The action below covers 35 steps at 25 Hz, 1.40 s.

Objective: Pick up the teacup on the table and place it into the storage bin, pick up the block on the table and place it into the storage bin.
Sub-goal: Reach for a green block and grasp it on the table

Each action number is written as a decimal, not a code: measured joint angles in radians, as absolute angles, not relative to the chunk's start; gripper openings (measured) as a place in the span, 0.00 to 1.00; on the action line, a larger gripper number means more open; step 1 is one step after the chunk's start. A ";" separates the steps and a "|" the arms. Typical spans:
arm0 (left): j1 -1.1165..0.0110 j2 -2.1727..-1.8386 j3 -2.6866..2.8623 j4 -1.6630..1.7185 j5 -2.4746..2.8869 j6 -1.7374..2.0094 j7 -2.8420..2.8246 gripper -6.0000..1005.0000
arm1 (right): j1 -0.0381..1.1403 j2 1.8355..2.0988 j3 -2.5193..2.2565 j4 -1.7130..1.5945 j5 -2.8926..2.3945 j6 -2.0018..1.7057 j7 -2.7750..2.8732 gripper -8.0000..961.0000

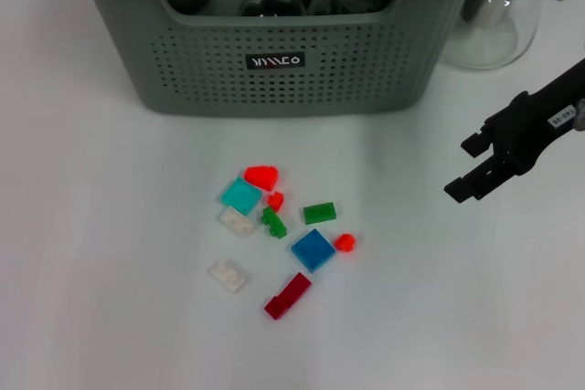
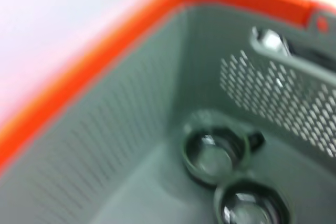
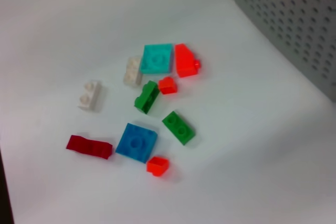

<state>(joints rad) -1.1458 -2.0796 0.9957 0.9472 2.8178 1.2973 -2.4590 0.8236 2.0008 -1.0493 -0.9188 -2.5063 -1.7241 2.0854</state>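
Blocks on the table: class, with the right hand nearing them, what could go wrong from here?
1. The blocks lie small, flat and packed together, some touching. The right hand, open and off to their right, may nudge neighbours or pinch two.
2. The bin already holds dark cups, so a dropped block could bounce off them.
3. A glass jug stands beside the bin on the right arm's side; a swing toward the bin might clip it.

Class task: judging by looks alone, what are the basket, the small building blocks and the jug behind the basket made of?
Basket: probably matte moulded plastic, with punched holes and a rolled rim. Blocks: likely hard, glossy plastic, with bright colours and studs. Jug: apparently clear glass, see-through with highlights.
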 joint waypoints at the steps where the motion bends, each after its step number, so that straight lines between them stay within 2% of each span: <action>1: -1.135 -2.081 0.971 1.000 2.809 1.314 -2.462 0.64 | 0.824 1.998 -1.046 -0.919 -2.507 -1.725 2.086 0.92; 3: -1.110 -2.085 0.918 1.096 2.762 1.351 -2.460 0.74 | 0.824 1.994 -1.040 -0.920 -2.506 -1.724 2.086 0.92; 8: -1.019 -2.066 0.815 1.247 2.488 1.435 -2.420 0.78 | 0.826 1.981 -1.033 -0.922 -2.500 -1.724 2.085 0.92; 11: -0.918 -2.039 0.795 1.265 2.179 1.538 -2.331 0.81 | 0.830 1.974 -1.026 -0.922 -2.499 -1.726 2.080 0.92; 13: -0.857 -2.037 0.799 1.263 2.063 1.590 -2.274 0.83 | 0.833 1.973 -1.011 -0.922 -2.499 -1.727 2.072 0.92; 23: -0.578 -2.118 0.800 1.244 1.924 1.827 -1.969 0.83 | 0.845 1.984 -0.986 -0.918 -2.495 -1.730 2.043 0.92; 25: -0.535 -2.126 0.800 1.213 1.928 1.867 -1.889 0.83 | 0.849 1.992 -0.987 -0.912 -2.489 -1.728 2.034 0.92; 28: -0.481 -2.133 0.800 1.150 1.932 1.910 -1.755 0.83 | 0.859 2.016 -0.992 -0.910 -2.484 -1.724 2.012 0.92; 35: -0.364 -2.163 0.786 1.053 1.974 1.903 -1.484 0.83 | 0.905 2.097 -1.027 -0.894 -2.483 -1.660 1.937 0.92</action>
